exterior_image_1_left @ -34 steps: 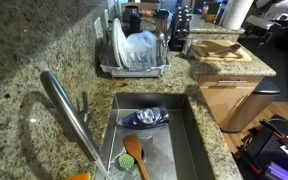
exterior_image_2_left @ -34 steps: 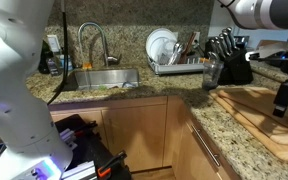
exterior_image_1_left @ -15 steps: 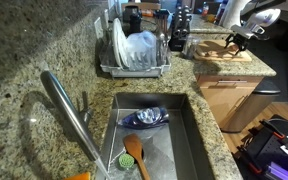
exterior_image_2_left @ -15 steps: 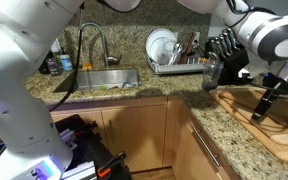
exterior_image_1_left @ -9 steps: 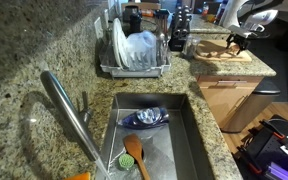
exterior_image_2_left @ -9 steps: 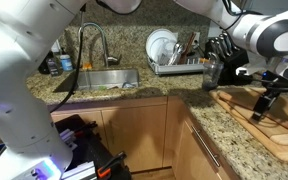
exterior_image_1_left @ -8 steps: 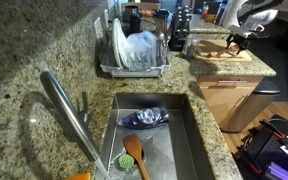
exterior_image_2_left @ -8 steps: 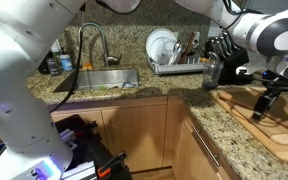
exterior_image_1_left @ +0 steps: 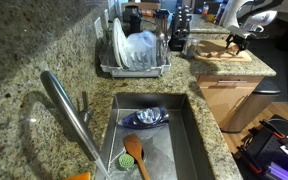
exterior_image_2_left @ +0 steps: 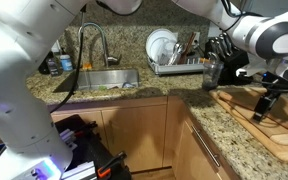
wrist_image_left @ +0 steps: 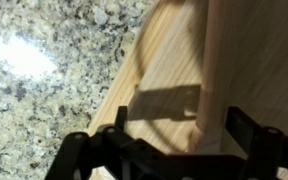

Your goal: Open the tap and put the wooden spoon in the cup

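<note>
The steel tap spout (exterior_image_1_left: 68,113) slants over the sink, with its slim lever (exterior_image_1_left: 84,104) at the base; the tap also shows in an exterior view (exterior_image_2_left: 90,42). The orange-brown wooden spoon (exterior_image_1_left: 135,155) lies in the sink basin. My gripper (exterior_image_1_left: 234,38) (exterior_image_2_left: 264,103) is far from the sink, low over the wooden cutting board (exterior_image_1_left: 214,50). In the wrist view the gripper (wrist_image_left: 164,140) is open, and a pale wooden stick (wrist_image_left: 212,70) stands between the fingers, nearer one finger. I see a tumbler by the knife block.
A dish rack (exterior_image_1_left: 134,55) (exterior_image_2_left: 174,62) with plates stands behind the sink (exterior_image_1_left: 192,135). A blue item (exterior_image_1_left: 146,117) lies in the basin. A knife block (exterior_image_2_left: 229,58) and a dark tumbler (exterior_image_2_left: 212,72) stand by the cutting board (exterior_image_2_left: 279,128). The granite counter edge is close to the board.
Since 2.3 s ago the arm has come down to the cutting board. Over the last second it has barely moved.
</note>
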You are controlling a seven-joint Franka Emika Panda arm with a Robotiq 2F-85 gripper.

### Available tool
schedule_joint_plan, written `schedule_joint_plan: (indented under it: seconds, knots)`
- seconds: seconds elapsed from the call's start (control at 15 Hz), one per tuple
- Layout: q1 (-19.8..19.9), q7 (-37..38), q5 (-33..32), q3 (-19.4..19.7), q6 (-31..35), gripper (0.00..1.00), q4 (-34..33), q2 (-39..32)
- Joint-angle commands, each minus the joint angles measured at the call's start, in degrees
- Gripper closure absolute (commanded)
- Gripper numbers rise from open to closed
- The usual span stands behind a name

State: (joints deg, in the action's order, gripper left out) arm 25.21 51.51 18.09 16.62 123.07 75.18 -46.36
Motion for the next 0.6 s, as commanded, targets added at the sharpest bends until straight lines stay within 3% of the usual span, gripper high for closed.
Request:
schedule_joint_plan:
  seconds: [0.0,0.2,0.27,0.4,0.53]
  knots:
    - [0.1,0.0,0.0,0.0,0.3,0.00,-0.2,-0.4]
    - [0.4,1.1,-0.6,0.2,-0.6,0.00,-1.0,-1.9]
    - [0.4,2.2,-0.5,0.4,-0.7,0.25,-0.9,-2.0]
    - [0.8,2.6,-0.5,0.2,-2.0,0.33,-1.0,-1.9]
    - [0.7,3.0,-0.7,0.6,-2.6,0.47,-1.0,-1.6]
